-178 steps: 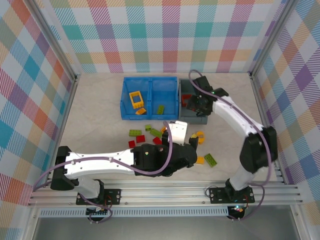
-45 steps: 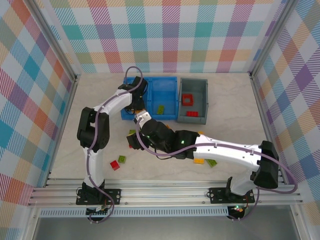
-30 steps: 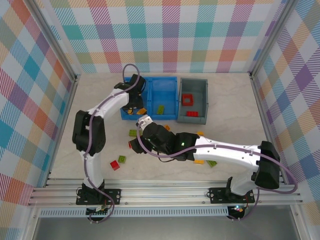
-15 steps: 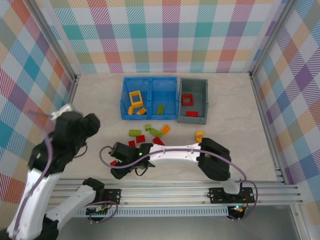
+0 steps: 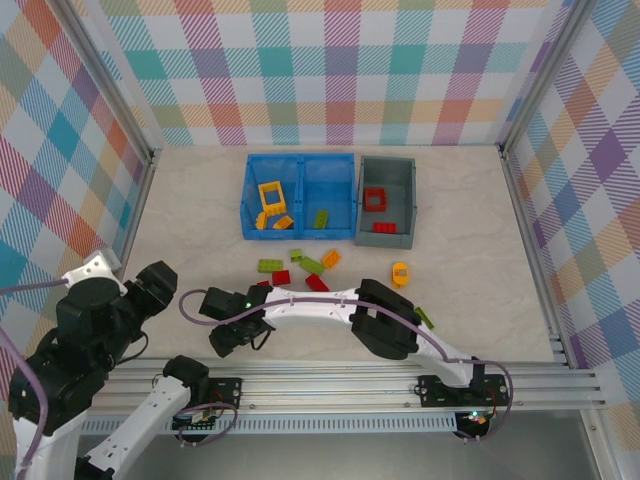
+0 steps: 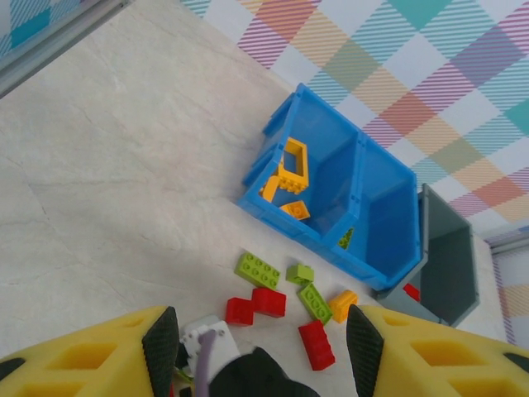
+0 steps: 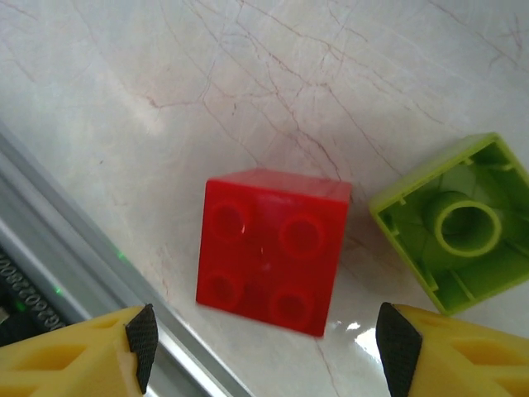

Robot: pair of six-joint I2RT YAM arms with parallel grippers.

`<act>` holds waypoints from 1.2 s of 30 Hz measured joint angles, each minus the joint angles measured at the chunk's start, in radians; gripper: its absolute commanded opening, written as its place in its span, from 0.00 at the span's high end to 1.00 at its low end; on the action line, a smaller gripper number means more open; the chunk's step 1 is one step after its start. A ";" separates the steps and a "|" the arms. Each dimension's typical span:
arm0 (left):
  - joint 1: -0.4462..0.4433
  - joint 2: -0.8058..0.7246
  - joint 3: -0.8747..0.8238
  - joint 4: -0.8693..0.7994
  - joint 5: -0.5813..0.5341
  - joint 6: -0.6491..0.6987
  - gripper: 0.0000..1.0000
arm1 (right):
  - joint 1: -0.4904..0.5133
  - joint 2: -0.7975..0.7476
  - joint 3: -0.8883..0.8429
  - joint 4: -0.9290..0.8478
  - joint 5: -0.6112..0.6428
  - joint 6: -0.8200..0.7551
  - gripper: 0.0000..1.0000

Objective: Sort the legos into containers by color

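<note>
In the right wrist view my right gripper (image 7: 269, 347) is open just above a red two-by-two brick (image 7: 273, 248), with an upturned lime brick (image 7: 459, 223) beside it. From above, that gripper (image 5: 228, 335) sits near the table's front left. My left gripper (image 6: 262, 351) is open and empty, raised high at the near left (image 5: 152, 288). The blue bin (image 5: 300, 234) holds the yellow window frame (image 5: 270, 193) on the left and a green brick (image 5: 321, 218) on the right. The grey bin (image 5: 388, 240) holds red pieces (image 5: 376, 199). Loose red (image 6: 256, 304), green (image 6: 258, 269) and orange (image 6: 341, 304) bricks lie before the bins.
The metal front rail (image 7: 50, 273) runs close beside the red brick. An orange brick (image 5: 400, 270) and a green brick (image 5: 425, 318) lie to the right of my outstretched right arm (image 5: 330, 305). Bare table (image 5: 190, 220) spreads left of the blue bin.
My left arm has pulled back from the blue bin and risen at the near left. My right gripper has travelled from the middle cluster to the front-left bricks.
</note>
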 measured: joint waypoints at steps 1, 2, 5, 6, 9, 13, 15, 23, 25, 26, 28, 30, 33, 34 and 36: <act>0.000 -0.007 0.005 -0.003 0.003 0.000 0.42 | 0.000 0.014 0.019 -0.009 0.004 0.000 0.27; 0.000 -0.013 0.009 -0.007 0.006 0.000 0.42 | 0.000 0.032 0.041 -0.024 0.008 -0.001 0.28; 0.000 -0.021 0.012 -0.020 0.013 0.000 0.42 | 0.000 0.079 0.114 -0.076 0.026 -0.001 0.31; 0.000 -0.021 0.012 -0.021 0.016 0.000 0.42 | 0.000 0.088 0.135 -0.092 0.031 -0.002 0.33; 0.000 -0.021 0.012 -0.021 0.026 0.000 0.43 | -0.002 0.110 0.176 -0.103 0.048 -0.010 0.44; 0.000 -0.021 0.011 -0.021 0.038 0.000 0.43 | -0.002 0.133 0.204 -0.120 0.064 -0.013 0.56; 0.000 -0.021 0.011 -0.020 0.044 0.000 0.43 | -0.002 0.132 0.203 -0.121 0.068 -0.013 0.62; 0.000 -0.013 0.002 0.002 0.143 0.010 0.42 | -0.005 -0.082 -0.057 -0.071 0.127 -0.008 0.65; 0.000 0.005 -0.007 0.029 0.200 0.011 0.42 | -0.013 -0.204 -0.152 -0.062 0.150 -0.005 0.65; 0.000 0.023 -0.016 0.053 0.239 0.011 0.42 | -0.020 -0.277 -0.201 -0.058 0.160 -0.001 0.66; 0.000 0.066 -0.038 0.103 0.307 0.007 0.43 | -0.056 -0.447 -0.311 -0.043 0.177 0.009 0.65; -0.001 0.129 -0.065 0.163 0.379 -0.005 0.44 | -0.134 -0.617 -0.409 -0.039 0.193 0.018 0.65; -0.039 0.230 -0.103 0.261 0.430 -0.034 0.44 | -0.322 -0.813 -0.523 -0.042 0.216 0.021 0.65; -0.090 0.270 -0.115 0.297 0.423 -0.044 0.43 | -0.395 -0.856 -0.550 -0.049 0.220 0.021 0.64; -0.247 0.362 -0.114 0.351 0.364 -0.051 0.43 | -0.550 -0.900 -0.588 -0.072 0.238 0.014 0.64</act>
